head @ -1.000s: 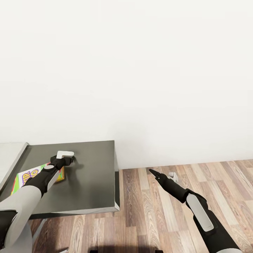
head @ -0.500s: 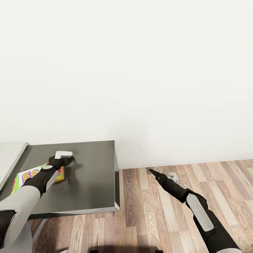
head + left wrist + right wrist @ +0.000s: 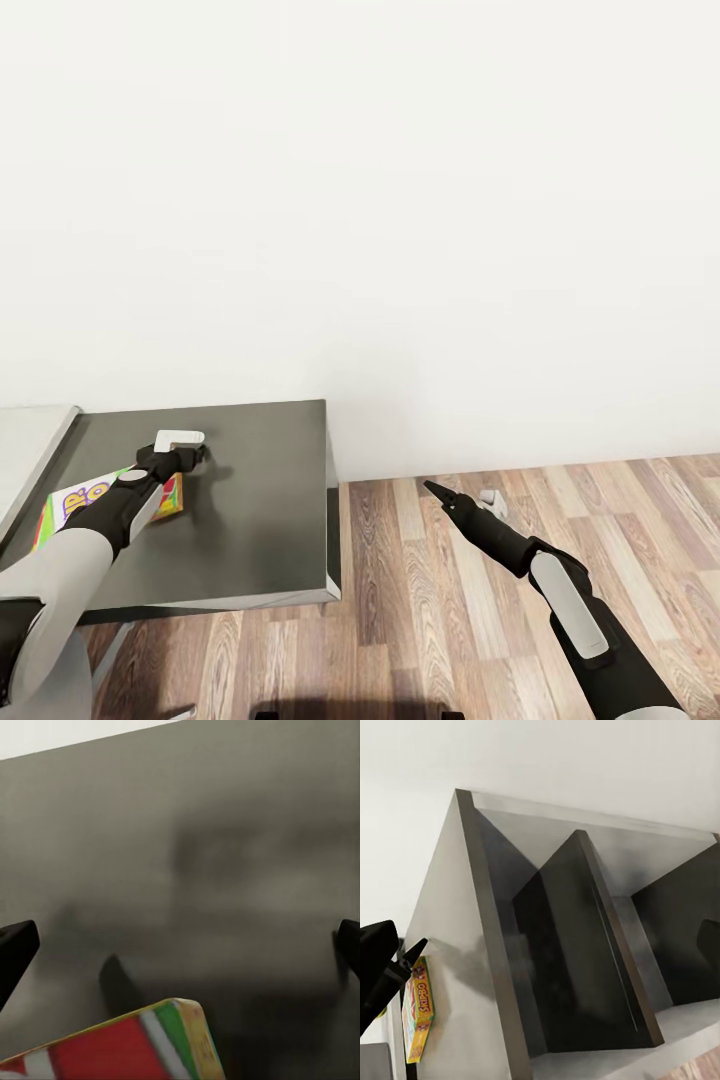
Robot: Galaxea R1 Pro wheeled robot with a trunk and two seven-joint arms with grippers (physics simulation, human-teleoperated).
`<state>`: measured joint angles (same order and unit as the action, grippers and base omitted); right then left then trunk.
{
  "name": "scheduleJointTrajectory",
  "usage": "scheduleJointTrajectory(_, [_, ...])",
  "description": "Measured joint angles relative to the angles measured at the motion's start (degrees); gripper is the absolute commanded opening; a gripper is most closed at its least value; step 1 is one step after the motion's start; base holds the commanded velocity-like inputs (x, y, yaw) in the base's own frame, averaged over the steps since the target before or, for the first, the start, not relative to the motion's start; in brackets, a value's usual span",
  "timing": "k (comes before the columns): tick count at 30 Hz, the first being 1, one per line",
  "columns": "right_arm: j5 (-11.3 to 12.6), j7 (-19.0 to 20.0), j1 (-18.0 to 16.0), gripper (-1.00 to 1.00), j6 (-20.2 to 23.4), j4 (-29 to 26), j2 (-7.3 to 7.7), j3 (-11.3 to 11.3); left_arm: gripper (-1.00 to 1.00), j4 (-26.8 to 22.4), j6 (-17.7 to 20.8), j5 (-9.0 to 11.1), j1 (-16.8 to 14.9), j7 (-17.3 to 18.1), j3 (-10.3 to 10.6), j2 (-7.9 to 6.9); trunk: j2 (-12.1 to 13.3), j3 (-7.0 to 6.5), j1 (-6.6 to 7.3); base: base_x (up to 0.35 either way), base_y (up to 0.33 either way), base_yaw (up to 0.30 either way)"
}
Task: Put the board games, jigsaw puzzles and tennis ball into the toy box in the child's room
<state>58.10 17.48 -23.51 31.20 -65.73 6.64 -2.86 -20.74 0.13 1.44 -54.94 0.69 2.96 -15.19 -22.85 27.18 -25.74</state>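
One board game [image 3: 95, 497], a flat box with a yellow and red cover and a green edge, lies on a low cabinet with a dark grey top [image 3: 250, 500]. My left gripper [image 3: 185, 447] hovers just past the box's far corner with its fingers wide apart and nothing between them. In the left wrist view that corner [image 3: 169, 1039] sits below the gripper [image 3: 180, 945]. My right gripper [image 3: 432, 488] hangs over the wood floor to the right of the cabinet, open and empty. The right wrist view shows the board game [image 3: 416, 1009] on the cabinet. The toy box, jigsaw puzzles and bed are out of view.
A pale grey surface [image 3: 30, 440] adjoins the cabinet at the far left. The cabinet's side has dark open compartments [image 3: 577, 967]. A white wall [image 3: 400, 200] stands right behind it. Wood floor [image 3: 600, 500] spreads to the right.
My left gripper has drawn back slightly to the left over the cabinet top. The right arm and the board game have stayed in place.
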Motion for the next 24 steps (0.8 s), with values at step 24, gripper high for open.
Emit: scheduleJointTrajectory(24, [0.0, 0.0, 0.0, 1.0, 0.0, 0.0, 0.0, 0.0, 1.0, -0.1, 0.0, 0.2, 0.0, 0.4, 0.1, 0.04, 0.0, 0.0, -0.02, -0.062, -0.011, 0.0])
